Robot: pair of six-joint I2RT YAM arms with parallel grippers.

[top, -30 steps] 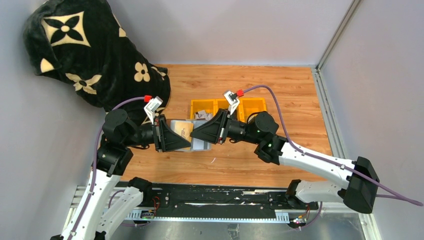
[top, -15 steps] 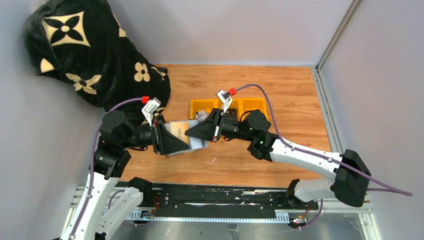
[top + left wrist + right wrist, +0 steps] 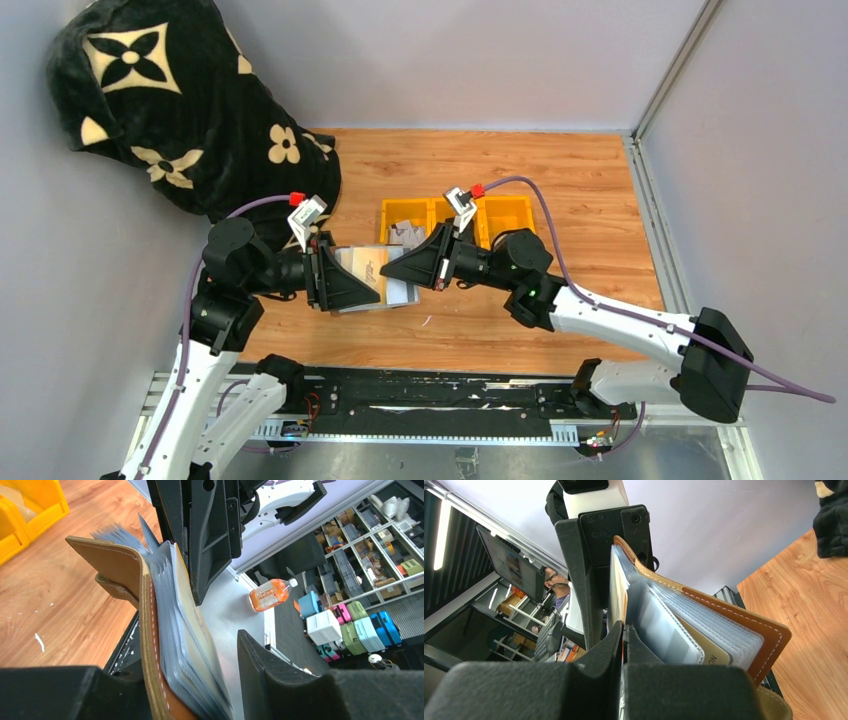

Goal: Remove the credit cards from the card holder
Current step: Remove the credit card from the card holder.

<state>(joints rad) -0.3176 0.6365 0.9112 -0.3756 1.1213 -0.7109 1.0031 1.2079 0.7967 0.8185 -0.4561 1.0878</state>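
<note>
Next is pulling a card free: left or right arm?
Right, probably. The right gripper is pinched shut on the front leaf of the card holder; the left gripper has its jaws open around it.

Some print shows on a tan card (image 3: 710, 656) in the holder (image 3: 744, 625): dark letters at its edge, perhaps ending "ON", too cropped to read. The bottle (image 3: 270, 594) has an illegible label.
</note>
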